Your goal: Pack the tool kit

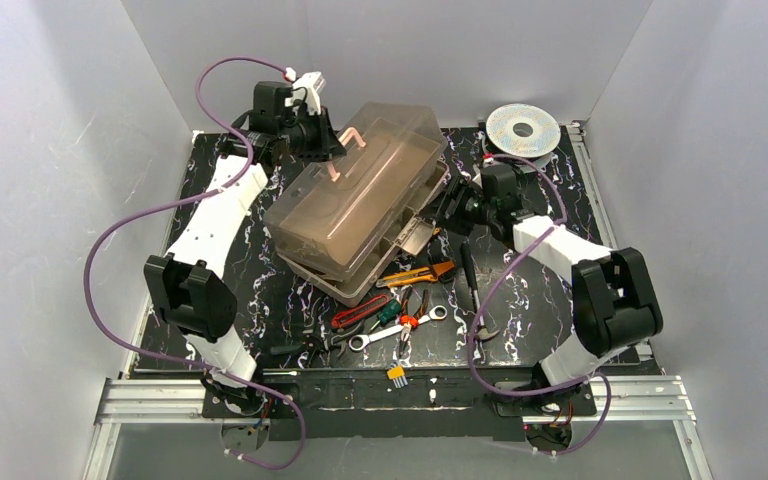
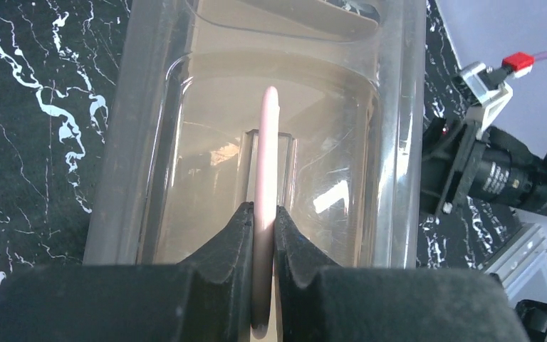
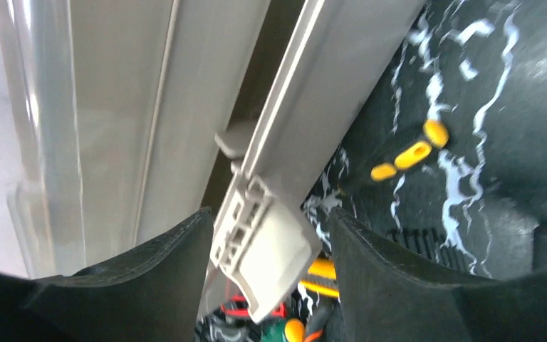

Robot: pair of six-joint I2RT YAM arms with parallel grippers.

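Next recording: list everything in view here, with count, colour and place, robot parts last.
toolbox: one, tan with smoky lid, middle of the table
handle: one, pale pink, on the lid
latch: one, beige, toolbox side facing the right arm
knife: one, yellow, by the toolbox's near corner
pliers: one, red-handled, in front of the toolbox
wrenches: at least two, silver, beside the pliers
spool: one, silver, far right corner
left hand: black, shut on the handle
right hand: black, open, either side of the latch
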